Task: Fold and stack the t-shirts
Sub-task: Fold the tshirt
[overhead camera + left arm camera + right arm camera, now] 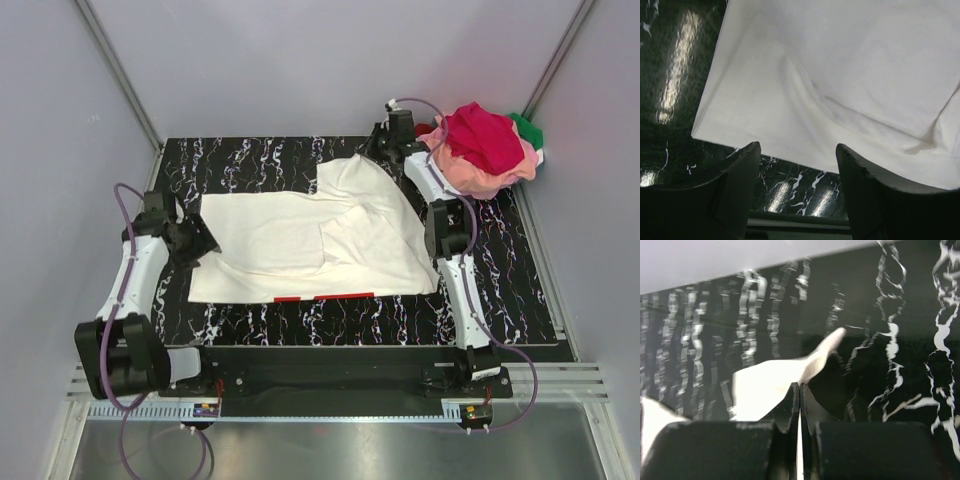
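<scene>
A white t-shirt (310,240) lies spread on the black marbled table, a red strip at its near edge (325,297). My right gripper (385,150) is shut on the shirt's far right corner and holds it lifted at the back of the table; in the right wrist view the white cloth (770,387) sticks out between the closed jaws (800,390). My left gripper (205,245) is open and empty just off the shirt's left edge; the left wrist view shows the shirt (840,85) beyond the open fingers (797,150). A pile of pink, magenta and green t-shirts (485,148) sits at the far right.
The black marbled table (520,290) is walled by grey panels on three sides. The pile of shirts rests at the table's far right corner, close behind the right arm. A metal rail runs along the near edge (330,405).
</scene>
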### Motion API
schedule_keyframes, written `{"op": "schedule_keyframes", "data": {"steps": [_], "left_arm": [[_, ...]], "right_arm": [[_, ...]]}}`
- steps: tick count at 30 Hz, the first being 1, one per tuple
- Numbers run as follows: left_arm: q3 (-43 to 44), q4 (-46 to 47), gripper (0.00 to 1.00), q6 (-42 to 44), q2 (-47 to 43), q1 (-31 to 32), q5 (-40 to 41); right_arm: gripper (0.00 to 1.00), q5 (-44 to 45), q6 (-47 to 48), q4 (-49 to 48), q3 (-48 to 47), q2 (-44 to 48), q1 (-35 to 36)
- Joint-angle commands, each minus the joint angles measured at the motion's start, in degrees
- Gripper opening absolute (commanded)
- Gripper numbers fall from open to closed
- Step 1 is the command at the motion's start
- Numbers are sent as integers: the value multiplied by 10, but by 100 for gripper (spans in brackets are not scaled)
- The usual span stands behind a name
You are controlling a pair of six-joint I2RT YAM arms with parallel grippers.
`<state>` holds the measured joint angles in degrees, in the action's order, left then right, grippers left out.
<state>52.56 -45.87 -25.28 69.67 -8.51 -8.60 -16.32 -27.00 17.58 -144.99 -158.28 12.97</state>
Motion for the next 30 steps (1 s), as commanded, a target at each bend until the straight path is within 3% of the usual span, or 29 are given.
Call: {"op": "schedule_keyframes", "data": {"steps": [1, 6, 15, 22, 30], "left_arm": [[91, 66, 67, -41, 58, -9, -4], [233, 106, 67, -71, 208, -20, 21], [489, 90, 63, -81, 518, -27, 18], [631, 55, 63, -94, 661, -27, 31], [697, 38, 63, -112, 706, -20, 36]], "right_arm": [[0, -21, 44, -23, 56, 172, 6], [0, -32, 76, -36, 238, 330, 21], [0, 0, 98, -57, 463, 503, 44], [0, -7, 106, -47, 491, 525, 45], [0, -2, 112, -46, 516, 543, 44]]}}
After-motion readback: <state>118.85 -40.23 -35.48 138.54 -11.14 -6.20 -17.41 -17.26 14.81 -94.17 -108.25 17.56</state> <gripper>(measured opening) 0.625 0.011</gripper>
